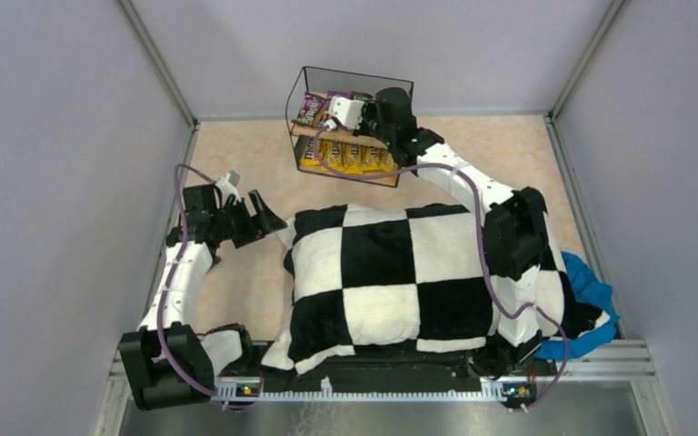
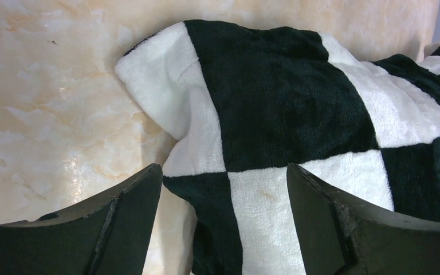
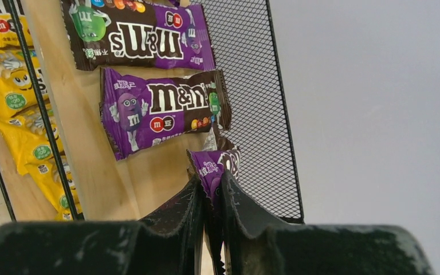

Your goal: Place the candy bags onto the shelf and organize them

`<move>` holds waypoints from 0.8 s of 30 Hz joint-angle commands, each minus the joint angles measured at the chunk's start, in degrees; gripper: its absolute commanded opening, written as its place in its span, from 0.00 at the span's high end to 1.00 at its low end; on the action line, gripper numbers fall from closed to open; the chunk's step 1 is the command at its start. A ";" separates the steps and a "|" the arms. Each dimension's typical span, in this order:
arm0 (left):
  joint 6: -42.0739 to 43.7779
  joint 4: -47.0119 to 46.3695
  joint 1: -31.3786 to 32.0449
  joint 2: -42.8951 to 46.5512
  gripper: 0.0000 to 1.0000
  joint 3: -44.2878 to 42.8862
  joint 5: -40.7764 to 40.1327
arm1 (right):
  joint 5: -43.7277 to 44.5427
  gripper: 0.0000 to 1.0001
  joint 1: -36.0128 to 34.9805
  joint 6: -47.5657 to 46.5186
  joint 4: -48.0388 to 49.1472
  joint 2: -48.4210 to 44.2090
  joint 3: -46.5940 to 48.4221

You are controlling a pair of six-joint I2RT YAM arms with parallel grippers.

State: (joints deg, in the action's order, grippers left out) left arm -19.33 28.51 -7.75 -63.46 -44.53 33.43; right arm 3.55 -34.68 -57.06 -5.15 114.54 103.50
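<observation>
Overhead view, wrist close-ups, shelf (image 3: 252, 86) apparently shared

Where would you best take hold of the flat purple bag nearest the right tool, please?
The bag lies flat on the board, so its faces offer no pinch, and one end sits close to the mesh. I would probably pinch the crimped end by the board's front edge, coming from the open front.

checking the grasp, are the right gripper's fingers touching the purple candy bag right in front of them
Touching. The right wrist view shows the right gripper with both fingers pinching the lower edge of the purple candy bag, no gap visible.
</observation>
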 commanded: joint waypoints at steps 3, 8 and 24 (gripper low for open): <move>0.92 -2.50 0.25 1.12 0.15 0.41 -0.56 | 5.39 0.86 0.68 -0.42 -2.41 4.96 8.64; 0.32 -3.00 0.49 1.74 0.15 0.88 -0.31 | 4.07 0.86 1.64 -0.40 -1.32 7.56 10.54; -0.53 -4.24 4.67 2.10 0.17 1.91 0.45 | -3.41 0.56 3.16 0.97 1.33 5.67 5.55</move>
State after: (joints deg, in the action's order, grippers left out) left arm -19.79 26.57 -4.67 -62.78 -43.20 33.56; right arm 3.05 -32.01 -57.30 -4.08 122.34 108.64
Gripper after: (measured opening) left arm 0.835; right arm 0.406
